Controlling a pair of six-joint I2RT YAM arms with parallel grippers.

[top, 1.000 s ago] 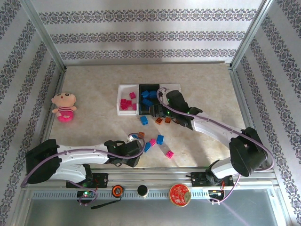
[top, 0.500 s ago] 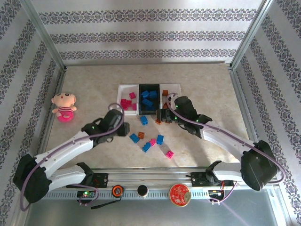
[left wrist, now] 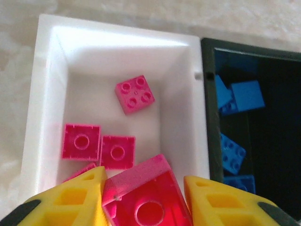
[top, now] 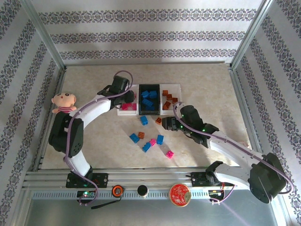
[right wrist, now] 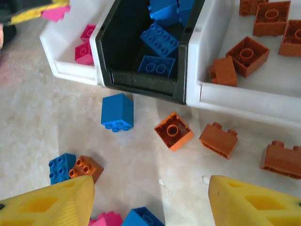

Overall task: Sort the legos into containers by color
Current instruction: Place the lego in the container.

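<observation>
left wrist: hand point(left wrist: 143, 186) clamps pink lego point(left wrist: 150, 209) above white tray point(left wrist: 41, 99)

The left gripper point(left wrist: 143, 181) travels from the near side, by the loose bricks point(top: 152, 141), to the far left. It now hangs over the left white tray point(left wrist: 47, 94) with a pink brick point(left wrist: 141, 200) clamped in its jaws. The right gripper point(right wrist: 150, 188) backs off toward the near side, jaws spread — this uncovers the right white tray point(right wrist: 244, 101) and its orange bricks point(right wrist: 247, 54).

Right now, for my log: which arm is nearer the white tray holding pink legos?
Left. Left arm holds a pink lego over that tray; right arm hovers over loose legos in front of the trays.
</observation>
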